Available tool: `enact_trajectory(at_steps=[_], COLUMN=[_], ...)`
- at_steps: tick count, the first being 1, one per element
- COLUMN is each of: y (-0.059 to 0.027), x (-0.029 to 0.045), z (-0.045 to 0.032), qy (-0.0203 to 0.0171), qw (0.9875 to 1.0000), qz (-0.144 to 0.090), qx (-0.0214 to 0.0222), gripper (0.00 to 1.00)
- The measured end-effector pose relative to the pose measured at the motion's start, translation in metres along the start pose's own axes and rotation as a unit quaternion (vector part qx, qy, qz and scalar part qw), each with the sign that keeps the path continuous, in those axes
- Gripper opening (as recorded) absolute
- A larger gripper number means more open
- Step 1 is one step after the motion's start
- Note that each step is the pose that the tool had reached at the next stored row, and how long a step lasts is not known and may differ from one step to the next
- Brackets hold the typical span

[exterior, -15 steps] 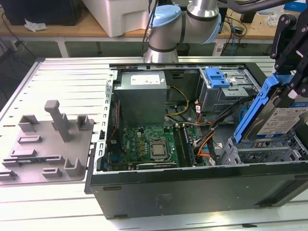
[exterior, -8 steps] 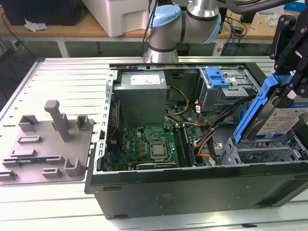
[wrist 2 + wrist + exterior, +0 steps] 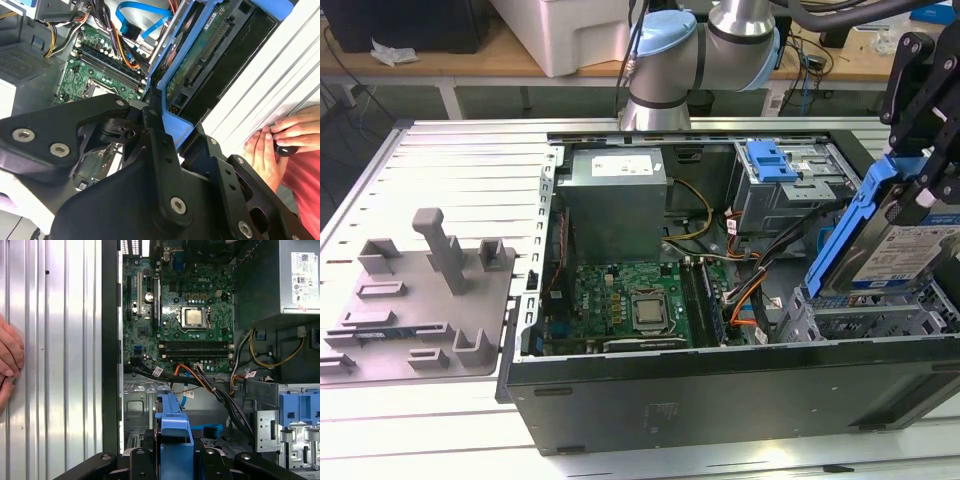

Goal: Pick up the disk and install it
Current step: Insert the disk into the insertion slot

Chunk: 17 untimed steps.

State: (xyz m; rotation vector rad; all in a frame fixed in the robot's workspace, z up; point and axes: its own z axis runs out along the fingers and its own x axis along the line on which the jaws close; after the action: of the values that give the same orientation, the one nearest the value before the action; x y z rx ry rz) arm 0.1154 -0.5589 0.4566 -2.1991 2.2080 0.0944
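gripper (image 3: 912,180) clenched on disk's (image 3: 910,255) top edge, disk tilted, hanging just under it, above open pc case (image 3: 720,390) at exterior view's right, 1 person's hands (image 3: 9,357) on table (image 3: 60,390) beside case

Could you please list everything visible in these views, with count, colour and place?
table: one, silver, ribbed, under everything.
computer case: one, black, open, on the table.
disk: one, silver in a blue carrier, held tilted over the case's end at the exterior view's right.
motherboard: one, green, inside the case.
power supply: one, grey, inside the case.
latch: one, blue, atop the grey drive cage.
fixture tray: one, grey, on the table at the exterior view's left.
hands: two, a person's, on the table beside the case.
robot arm: one, silver and light blue, beyond the case in the exterior view.
gripper: one, black, jaws shut on the disk.
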Motion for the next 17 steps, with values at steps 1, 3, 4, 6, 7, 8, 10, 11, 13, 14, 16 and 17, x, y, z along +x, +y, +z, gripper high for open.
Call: enact_trajectory(at_steps=[1,3,4,6,7,8,10,11,13,14,16,17], y=[0.0,0.0,0.0,0.0,0.0,0.0,-0.0001,-0.0002,-0.0005,-0.0007,-0.001,-0.0011], x=[0.0,-0.0001,-0.0001,-0.0001,-0.0001,-0.0001,-0.0001,-0.0001,-0.0002,-0.0002,-0.0001,-0.0001], z=[0.0002,0.0006,0.0008,0.0014,0.0015,0.0018,0.0022,0.0027,0.0029,0.003,0.0038,0.0042], qy=[-0.0001,-0.0001,0.0001,0.0002,0.0002,0.0002,0.0002,0.0002,0.0003,0.0003,0.0002,0.0003], qw=[1.0,1.0,1.0,1.0,1.0,1.0,1.0,1.0,1.0,1.0,1.0,1.0], qz=[0.0,0.0,0.0,0.0,0.0,0.0,0.0,0.0,0.0,0.0,0.0,0.0], qx=[0.0,0.0,0.0,0.0,0.0,-0.0001,-0.0001,-0.0001,-0.0001,-0.0001,-0.0001,-0.0001], gripper=[0.37,0.37,0.37,0.37,0.37,0.37,0.37,0.37,0.37,0.37,0.37,0.37])
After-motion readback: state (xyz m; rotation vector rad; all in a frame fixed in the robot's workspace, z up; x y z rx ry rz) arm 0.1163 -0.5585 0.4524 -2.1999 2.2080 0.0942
